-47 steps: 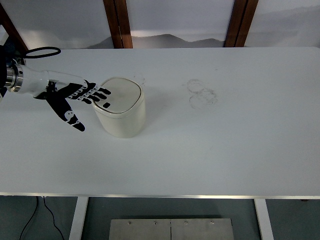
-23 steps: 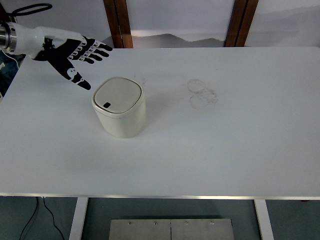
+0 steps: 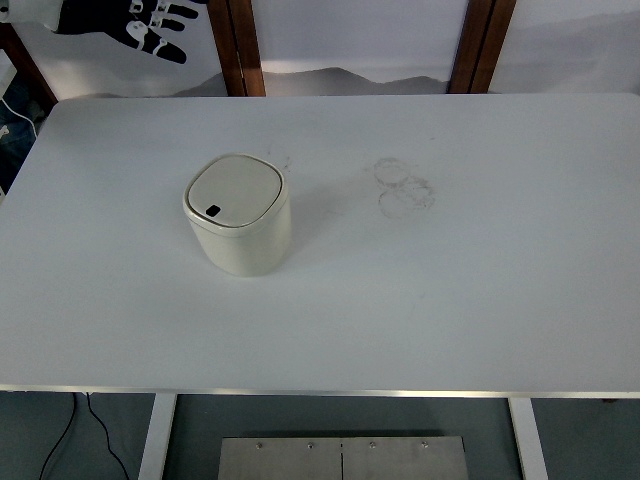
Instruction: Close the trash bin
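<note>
Fingers point(image 3: 172, 14) of the left hand point(image 3: 150, 22) spread apart, holding nothing, at upper left of frame, well clear of the tabletop point(image 3: 470, 290). Right hand out of view. Trash bin point(image 3: 239, 215) stands upright, left of centre, lid point(image 3: 234, 190) lying flat and flush; looks closed. Judged: light, stiff plastic, smooth, easily tipped or slid. No grip needed; press flat on lid top, near its middle. Faint ring marks point(image 3: 403, 187) right of bin.

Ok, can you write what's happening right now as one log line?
trash bin: lid shut, upright on table | left hand: open, raised at top left, holds nothing | right hand: not in view
</note>
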`<action>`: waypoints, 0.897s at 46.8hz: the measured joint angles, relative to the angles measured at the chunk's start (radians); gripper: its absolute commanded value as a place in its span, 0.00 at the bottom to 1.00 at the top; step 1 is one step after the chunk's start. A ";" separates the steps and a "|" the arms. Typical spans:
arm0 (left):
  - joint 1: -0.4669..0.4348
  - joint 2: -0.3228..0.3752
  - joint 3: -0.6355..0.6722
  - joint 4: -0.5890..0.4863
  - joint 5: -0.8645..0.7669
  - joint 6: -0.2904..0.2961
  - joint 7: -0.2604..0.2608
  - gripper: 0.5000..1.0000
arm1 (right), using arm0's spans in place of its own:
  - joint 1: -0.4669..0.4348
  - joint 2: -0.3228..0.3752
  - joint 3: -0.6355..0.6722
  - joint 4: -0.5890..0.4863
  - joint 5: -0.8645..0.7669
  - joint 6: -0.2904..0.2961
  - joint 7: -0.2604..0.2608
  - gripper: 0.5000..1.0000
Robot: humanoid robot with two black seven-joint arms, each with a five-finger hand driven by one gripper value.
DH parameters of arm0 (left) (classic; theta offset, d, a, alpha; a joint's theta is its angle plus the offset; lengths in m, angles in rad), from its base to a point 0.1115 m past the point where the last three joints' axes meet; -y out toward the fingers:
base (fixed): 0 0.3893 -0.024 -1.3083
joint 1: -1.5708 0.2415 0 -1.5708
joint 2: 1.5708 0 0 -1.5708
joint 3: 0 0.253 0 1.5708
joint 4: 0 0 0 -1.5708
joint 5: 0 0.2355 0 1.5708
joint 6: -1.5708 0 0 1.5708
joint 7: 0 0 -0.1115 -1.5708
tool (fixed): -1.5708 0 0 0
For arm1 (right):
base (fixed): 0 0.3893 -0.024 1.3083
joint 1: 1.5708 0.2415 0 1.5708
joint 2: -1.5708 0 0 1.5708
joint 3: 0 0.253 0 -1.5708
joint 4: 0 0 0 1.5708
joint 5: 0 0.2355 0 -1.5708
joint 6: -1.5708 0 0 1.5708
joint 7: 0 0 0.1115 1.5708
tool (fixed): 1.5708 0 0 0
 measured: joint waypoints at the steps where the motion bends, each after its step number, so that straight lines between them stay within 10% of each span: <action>1: 0.001 -0.004 -0.006 0.014 -0.011 0.000 -0.002 1.00 | 0.000 0.000 0.000 0.000 0.000 0.000 0.000 0.99; 42: 0.208 -0.025 -0.301 0.411 -0.309 0.000 -0.034 1.00 | -0.003 0.000 -0.001 0.001 -0.001 0.001 -0.001 0.99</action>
